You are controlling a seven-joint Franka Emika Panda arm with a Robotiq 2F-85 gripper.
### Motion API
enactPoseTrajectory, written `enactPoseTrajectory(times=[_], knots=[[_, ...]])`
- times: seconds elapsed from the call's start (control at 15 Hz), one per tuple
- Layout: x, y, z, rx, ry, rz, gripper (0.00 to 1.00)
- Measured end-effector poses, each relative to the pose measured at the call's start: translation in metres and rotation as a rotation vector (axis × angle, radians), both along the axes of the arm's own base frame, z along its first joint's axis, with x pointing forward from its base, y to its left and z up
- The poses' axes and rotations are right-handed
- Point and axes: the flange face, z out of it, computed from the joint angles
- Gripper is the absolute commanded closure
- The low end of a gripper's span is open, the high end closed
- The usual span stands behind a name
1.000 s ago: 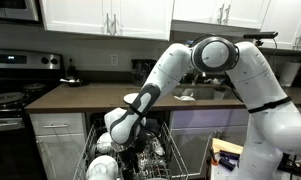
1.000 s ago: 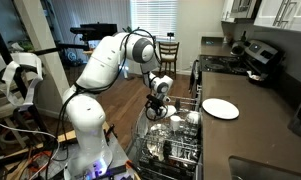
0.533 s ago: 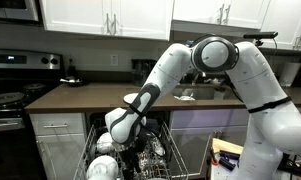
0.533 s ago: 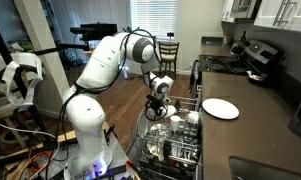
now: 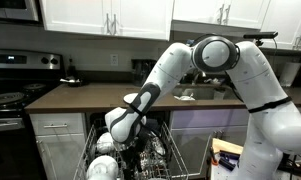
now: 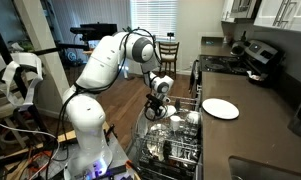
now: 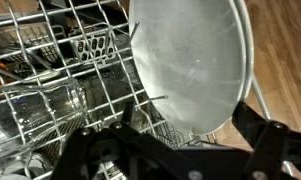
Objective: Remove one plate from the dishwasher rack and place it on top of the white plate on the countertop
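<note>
The dishwasher rack (image 6: pixel 176 146) is pulled out below the countertop (image 6: pixel 252 122) and holds bowls, glasses and dishes; it also shows in an exterior view (image 5: pixel 140 162). The white plate (image 6: pixel 220 108) lies flat on the countertop. My gripper (image 6: pixel 158 108) hangs low over the rack's outer edge and also shows in an exterior view (image 5: pixel 126 140). In the wrist view a large round pale plate (image 7: pixel 190 62) stands upright among the rack's tines (image 7: pixel 50 60). The gripper (image 7: pixel 180 150) is open, its dark fingers spread on either side of the plate's lower edge.
A stove (image 6: pixel 235 62) stands at the countertop's far end. A sink (image 5: pixel 195 93) is set in the countertop behind the arm. Wooden floor (image 7: pixel 285 50) lies beyond the rack. A chair (image 6: pixel 168 50) stands further back.
</note>
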Motion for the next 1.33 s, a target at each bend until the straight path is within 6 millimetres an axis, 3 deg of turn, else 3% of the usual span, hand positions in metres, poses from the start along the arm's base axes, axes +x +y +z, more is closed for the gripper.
enactPoseTrajectory(times=[0.13, 0.2, 0.27, 0.33, 0.47, 0.6, 0.67, 0.73, 0.87, 1.33], knots=[[0.0, 0.0, 0.0, 0.0, 0.001, 0.0, 0.0], [0.0, 0.0, 0.0, 0.0, 0.001, 0.0, 0.25], [0.0, 0.0, 0.0, 0.0, 0.001, 0.0, 0.27], [0.0, 0.0, 0.0, 0.0, 0.002, 0.001, 0.13], [-0.001, 0.003, 0.001, 0.001, 0.007, 0.006, 0.03], [-0.001, 0.003, 0.001, 0.0, 0.009, 0.008, 0.11], [-0.001, 0.001, 0.001, -0.002, 0.01, 0.007, 0.16], [-0.001, 0.001, 0.001, -0.003, 0.011, 0.006, 0.38], [-0.003, 0.002, 0.001, -0.004, 0.023, 0.011, 0.42], [-0.013, 0.003, 0.002, -0.012, 0.098, 0.027, 0.89]])
